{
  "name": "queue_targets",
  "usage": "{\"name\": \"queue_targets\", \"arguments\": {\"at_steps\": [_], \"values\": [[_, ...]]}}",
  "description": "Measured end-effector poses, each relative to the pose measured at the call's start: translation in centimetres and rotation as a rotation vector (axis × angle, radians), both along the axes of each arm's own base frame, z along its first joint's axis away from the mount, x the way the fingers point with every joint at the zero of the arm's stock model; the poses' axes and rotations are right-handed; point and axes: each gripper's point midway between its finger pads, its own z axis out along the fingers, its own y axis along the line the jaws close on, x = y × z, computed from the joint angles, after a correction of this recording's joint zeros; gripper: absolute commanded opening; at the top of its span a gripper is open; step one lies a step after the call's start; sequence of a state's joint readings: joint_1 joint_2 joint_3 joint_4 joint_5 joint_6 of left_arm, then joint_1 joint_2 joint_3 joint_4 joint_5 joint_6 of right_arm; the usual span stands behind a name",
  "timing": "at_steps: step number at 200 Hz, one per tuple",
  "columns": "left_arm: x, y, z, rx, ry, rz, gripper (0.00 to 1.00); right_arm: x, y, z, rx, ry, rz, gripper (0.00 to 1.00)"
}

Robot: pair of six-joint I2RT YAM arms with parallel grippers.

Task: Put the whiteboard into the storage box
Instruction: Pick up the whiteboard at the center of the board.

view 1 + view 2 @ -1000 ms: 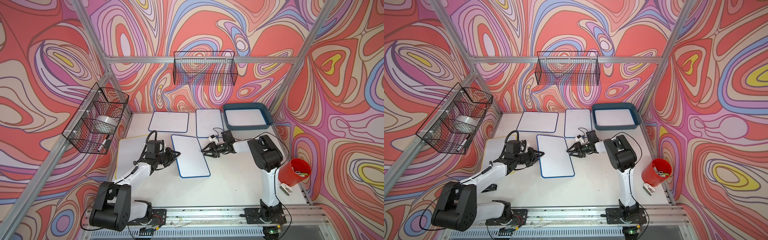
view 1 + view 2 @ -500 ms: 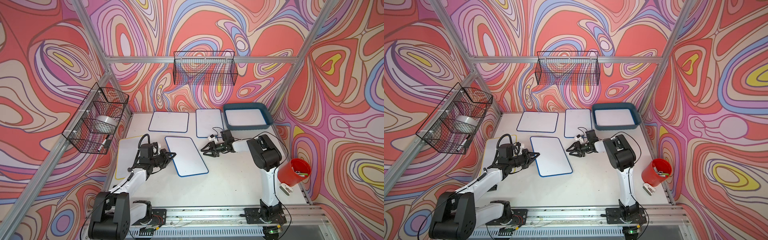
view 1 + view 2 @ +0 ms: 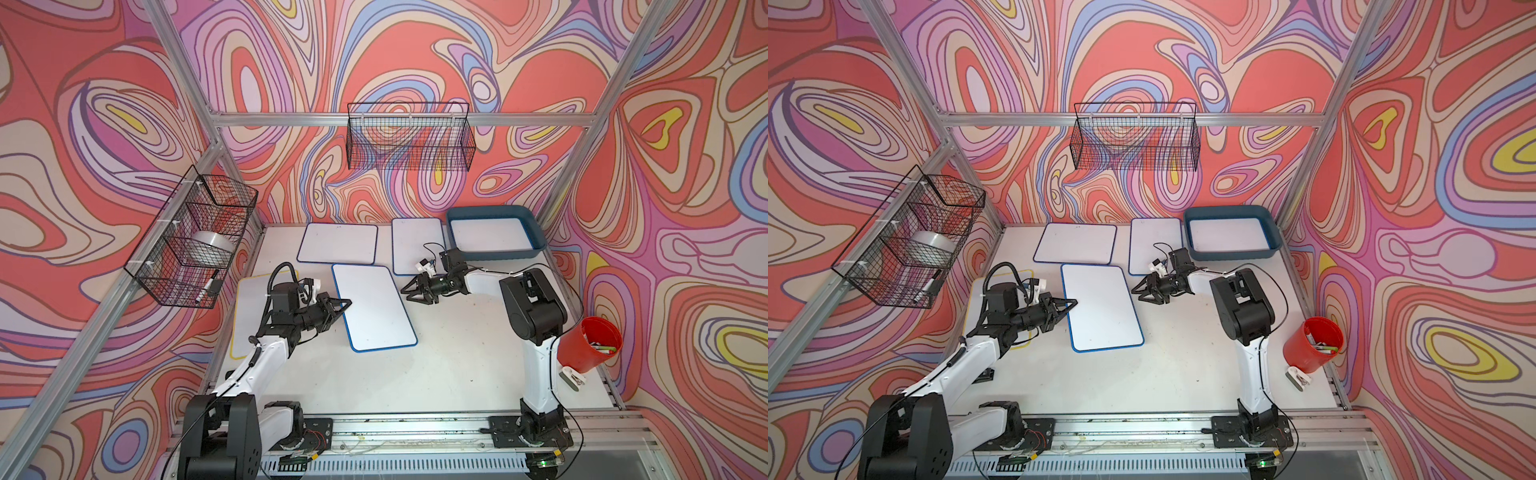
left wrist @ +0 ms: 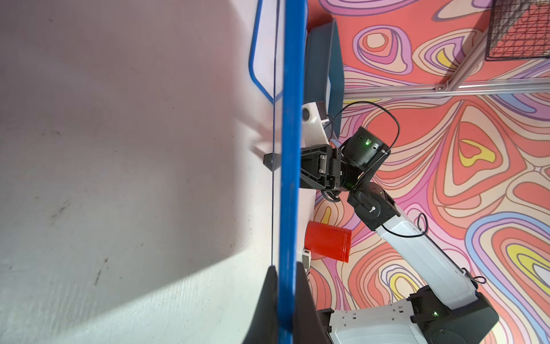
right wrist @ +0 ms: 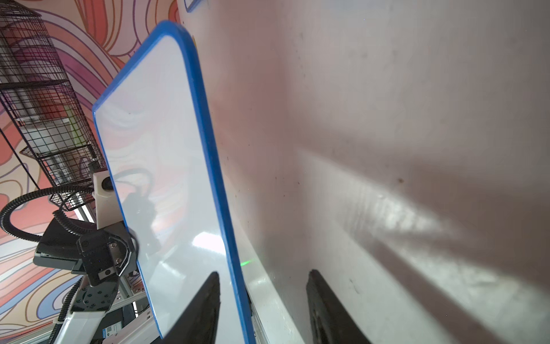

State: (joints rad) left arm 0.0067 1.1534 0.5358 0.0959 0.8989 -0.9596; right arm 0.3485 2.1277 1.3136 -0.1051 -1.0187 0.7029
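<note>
Left wrist view: your left gripper point(image 4: 284, 269) is pinching the blue-framed whiteboard point(image 4: 291, 119) at frame centre, right gripper point(image 3: 406, 294) hanging spread; pick-up seemingly proceeding, next needing carriage to the storage box point(image 3: 536, 231), upper right.

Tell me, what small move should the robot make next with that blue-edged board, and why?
Probably the right gripper should ease forward onto the nearest edge of the whiteboard and close. Its jaws stand open just short of that edge, while the left gripper is shut on the opposite edge. The storage box sits nearer the right gripper, so a handover looks likely.
</note>
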Motion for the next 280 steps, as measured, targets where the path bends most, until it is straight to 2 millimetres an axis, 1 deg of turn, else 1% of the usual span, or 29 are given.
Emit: {"name": "queue_targets", "arguments": {"at_steps": [16, 32, 60, 107, 140, 158, 184, 217, 225, 248, 280], "values": [[0.2, -0.1, 0.6, -0.005, -0.026, -0.013, 0.00, 0.1, 0.1, 0.9, 0.008, -0.005, -0.005, 0.50], [0.4, -0.3, 1.0, -0.019, -0.048, -0.025, 0.00, 0.3, 0.2, 2.2, 0.020, -0.028, -0.004, 0.50], [0.9, -0.5, 1.1, -0.043, -0.050, -0.035, 0.00, 0.7, 0.6, 4.6, 0.067, -0.071, 0.006, 0.50], [1.4, -0.7, 2.2, -0.070, -0.082, -0.035, 0.00, 0.7, 1.2, 6.5, 0.139, -0.079, 0.039, 0.49], [2.0, -0.6, 3.6, -0.091, -0.126, -0.033, 0.00, 1.1, 1.5, 8.3, 0.183, -0.108, 0.064, 0.48], [2.3, -0.7, 4.3, -0.107, -0.140, -0.036, 0.00, 0.9, 1.7, 9.1, 0.208, -0.110, 0.086, 0.46], [3.0, -0.9, 4.9, -0.129, -0.157, -0.043, 0.00, 0.8, 1.9, 10.0, 0.236, -0.121, 0.107, 0.40], [4.0, -1.0, 4.8, -0.172, -0.150, -0.044, 0.00, 1.1, 1.9, 11.1, 0.272, -0.144, 0.115, 0.36], [4.3, -1.0, 4.7, -0.179, -0.147, -0.045, 0.00, 1.3, 1.9, 11.5, 0.284, -0.151, 0.116, 0.33], [4.8, -1.0, 3.8, -0.191, -0.123, -0.040, 0.00, 1.6, 1.8, 12.4, 0.308, -0.162, 0.111, 0.29], [5.5, -1.2, 3.3, -0.211, -0.132, -0.050, 0.00, 2.1, 1.5, 13.0, 0.326, -0.156, 0.094, 0.19]]}}
